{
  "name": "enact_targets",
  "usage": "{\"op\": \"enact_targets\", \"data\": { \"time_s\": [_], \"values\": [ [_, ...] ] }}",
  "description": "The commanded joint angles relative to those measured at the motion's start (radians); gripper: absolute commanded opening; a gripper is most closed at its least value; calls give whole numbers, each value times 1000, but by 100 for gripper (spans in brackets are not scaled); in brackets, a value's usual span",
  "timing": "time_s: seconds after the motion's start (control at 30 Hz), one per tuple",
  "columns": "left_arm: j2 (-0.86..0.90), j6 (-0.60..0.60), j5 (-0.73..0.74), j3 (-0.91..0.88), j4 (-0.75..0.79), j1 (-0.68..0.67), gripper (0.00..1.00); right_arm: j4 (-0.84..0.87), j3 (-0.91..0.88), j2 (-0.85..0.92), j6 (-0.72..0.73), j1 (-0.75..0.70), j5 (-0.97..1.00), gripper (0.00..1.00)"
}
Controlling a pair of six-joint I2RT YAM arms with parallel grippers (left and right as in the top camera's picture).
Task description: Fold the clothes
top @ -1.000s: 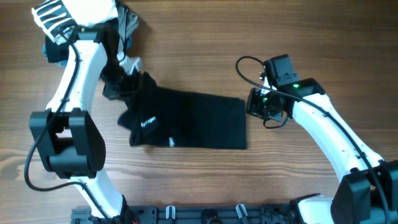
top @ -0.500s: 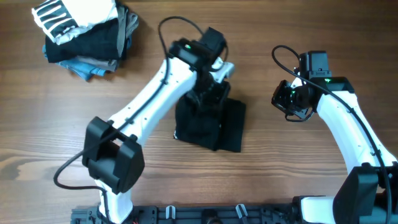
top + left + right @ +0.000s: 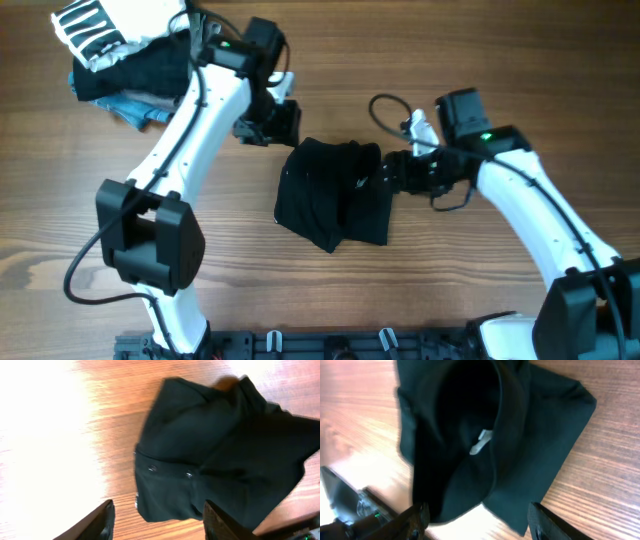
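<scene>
The clothes, a black garment, lie in a rumpled folded bundle on the middle of the wooden table. My left gripper [image 3: 280, 124] hangs just off the garment's upper left corner. The left wrist view shows that gripper [image 3: 160, 526] open, with the garment [image 3: 215, 450] beyond its fingers and nothing between them. My right gripper [image 3: 393, 172] is at the garment's right edge. In the right wrist view this gripper [image 3: 480, 522] also stands open over the black fabric [image 3: 540, 445], where a small white tag [image 3: 481, 442] shows in a fold.
A stack of other garments [image 3: 135, 60], topped by a white piece with black stripes [image 3: 95, 25], sits at the far left corner. Bare wooden tabletop [image 3: 480, 290] surrounds the garment. A black rail [image 3: 330, 345] runs along the near edge.
The garment went from a wide spread to a narrower bundle. The left arm left the garment's middle for its upper left and opened. The right gripper moved left to the garment and opened.
</scene>
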Motion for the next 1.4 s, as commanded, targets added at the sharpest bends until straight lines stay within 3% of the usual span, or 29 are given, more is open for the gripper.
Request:
{"op": "enact_targets", "data": {
  "time_s": [0.0, 0.03, 0.07, 0.1, 0.2, 0.33, 0.43, 0.57, 0.6, 0.63, 0.67, 0.7, 0.73, 0.77, 0.8, 0.83, 0.87, 0.9, 0.97, 1.03, 1.13, 1.17, 1.27, 1.3, 1.37],
  "values": [
    [-5, 14, 17, 20, 0, 40, 57, 99, -85, 23, 132, 79, 74, 54],
    [-5, 24, 21, 20, 6, 41, 64, 144, -92, 24, 138, 84, 78, 29],
    [-4, 24, 21, 20, 15, 40, 65, 173, -89, 23, 138, 81, 74, 14],
    [-3, 24, 21, 19, 26, 40, 65, 178, -71, 18, 140, 73, 74, 4],
    [-3, 24, 21, 19, 31, 40, 66, 119, 7, -43, 105, 45, 101, 4],
    [-1, 24, 21, 19, 42, 40, 74, 6, 13, -112, 115, 31, 273, 4],
    [5, 23, 21, 19, 54, 40, 77, -72, 13, -109, 247, 31, 459, 5],
    [11, 24, 21, 19, 53, 40, 80, -102, 13, -109, 299, 20, 527, 4],
    [11, 23, 21, 19, 53, 40, 83, -88, 13, -108, 283, 14, 526, 10],
    [11, 23, 21, 19, 53, 40, 87, -65, 13, -108, 239, 14, 514, 29],
    [12, 24, 21, 19, 53, 40, 90, -33, 13, -108, 149, 14, 465, 59],
    [12, 24, 21, 19, 49, 40, 87, -2, 13, -109, 77, 13, 420, 62],
    [12, 24, 21, 19, 42, 40, 75, 26, 13, -109, 49, 13, 381, 59],
    [12, 24, 21, 19, 31, 39, 60, 58, 13, -109, 22, 13, 323, 50],
    [12, 24, 21, 19, 18, 36, 37, 97, 13, -109, -34, 13, 207, 43],
    [12, 24, 21, 19, 4, 30, 23, 145, 13, -109, -76, 14, 31, 33],
    [12, 24, 21, 19, 6, 24, 20, 185, 13, -106, -76, 18, -82, 17],
    [12, 24, 21, 19, 15, 20, 17, 221, 9, -98, -72, 27, -129, 8],
    [12, 23, 21, 19, 26, 20, 16, 288, -23, -50, -56, 63, -106, 4],
    [12, 23, 21, 19, 26, 21, 40, 316, -50, 50, 31, 89, 8, 4],
    [13, 23, 21, 19, 23, 21, 50, 327, -60, 258, 149, 87, 26, 4],
    [13, 23, 21, 19, 24, 21, 53, 322, -60, 342, 253, 77, 27, 4],
    [13, 23, 21, 0, 32, 21, 59, 324, -59, 380, 343, 58, 21, 4],
    [13, 19, 35, -38, 43, 21, 52, 362, -58, 364, 290, 55, -54, 4],
    [13, 19, 180, -99, 50, 21, 26, 403, -54, 314, 203, 50, -133, 4]
  ]
}}
